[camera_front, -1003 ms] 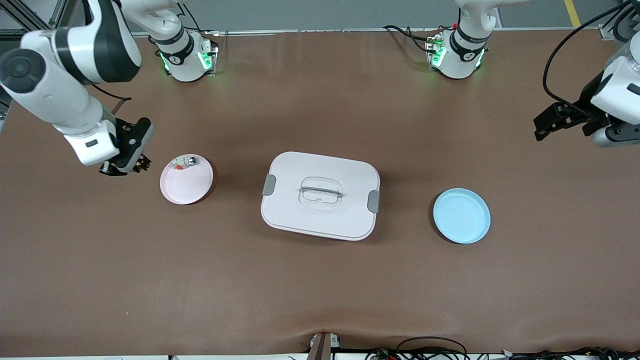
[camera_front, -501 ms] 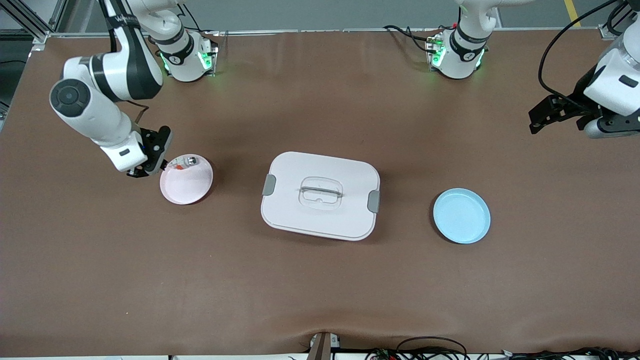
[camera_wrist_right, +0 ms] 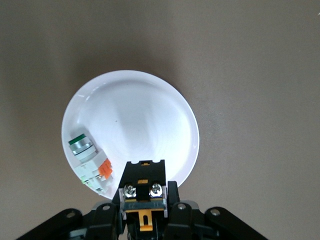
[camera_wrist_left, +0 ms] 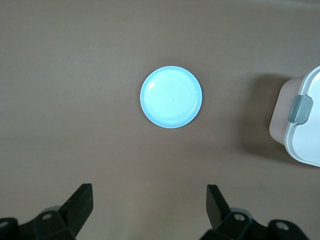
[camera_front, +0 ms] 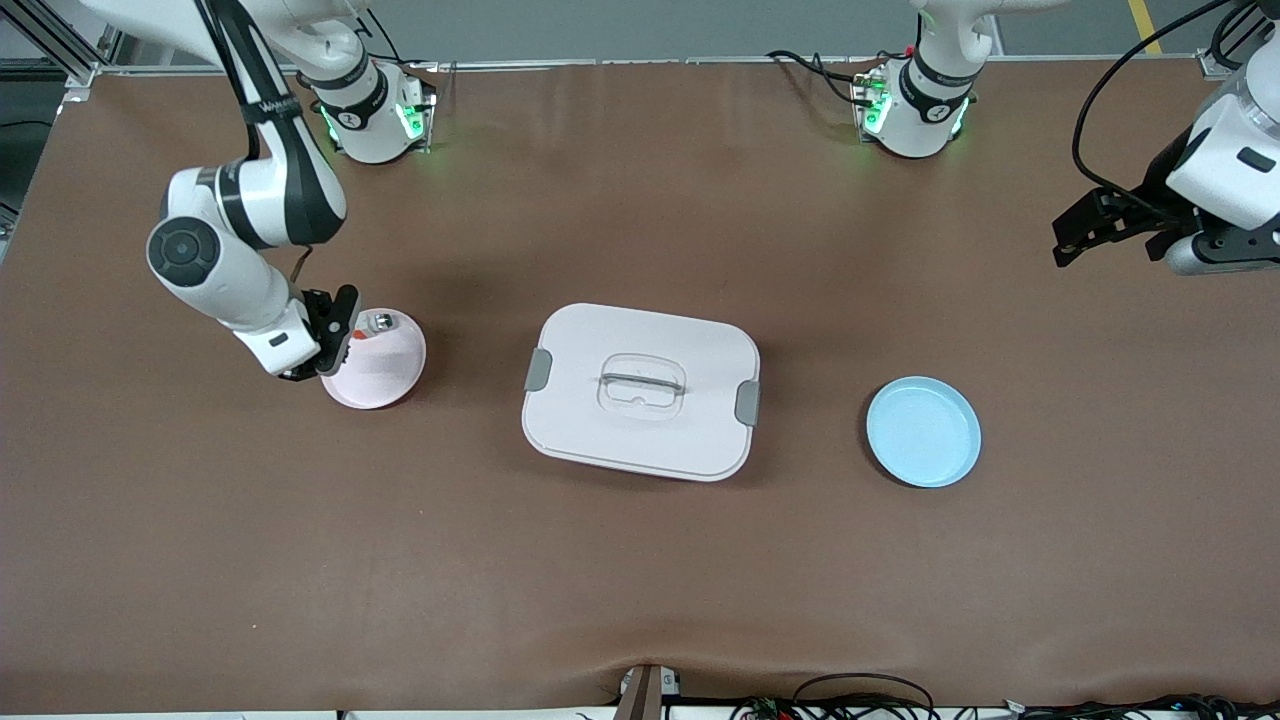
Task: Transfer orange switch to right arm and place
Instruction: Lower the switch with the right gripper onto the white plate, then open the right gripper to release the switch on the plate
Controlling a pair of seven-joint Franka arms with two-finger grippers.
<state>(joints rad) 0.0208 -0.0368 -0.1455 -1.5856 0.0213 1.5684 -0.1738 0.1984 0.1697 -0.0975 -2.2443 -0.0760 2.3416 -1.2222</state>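
Note:
My right gripper [camera_front: 343, 334] hangs over the rim of the pink plate [camera_front: 385, 375] at the right arm's end of the table. It is shut on the orange switch [camera_wrist_right: 144, 186], a small black box with two screws and an orange tab, held over the plate's edge [camera_wrist_right: 135, 115]. A silvery-white piece with green and red marks [camera_wrist_right: 87, 162] lies in the plate beside the gripper [camera_wrist_right: 144, 202]. My left gripper [camera_front: 1063, 243] waits high over the left arm's end of the table, open [camera_wrist_left: 149, 192] with nothing between its fingers.
A white lidded box with grey latches [camera_front: 640, 390] stands mid-table and shows at the edge of the left wrist view [camera_wrist_left: 305, 130]. A bare blue plate [camera_front: 923, 432] lies toward the left arm's end of the table, below the left gripper's camera [camera_wrist_left: 171, 97].
My right arm has swung in from the table's end, carrying the switch to the pink plate's rim and lowering. The left gripper has drifted slightly and stays open.

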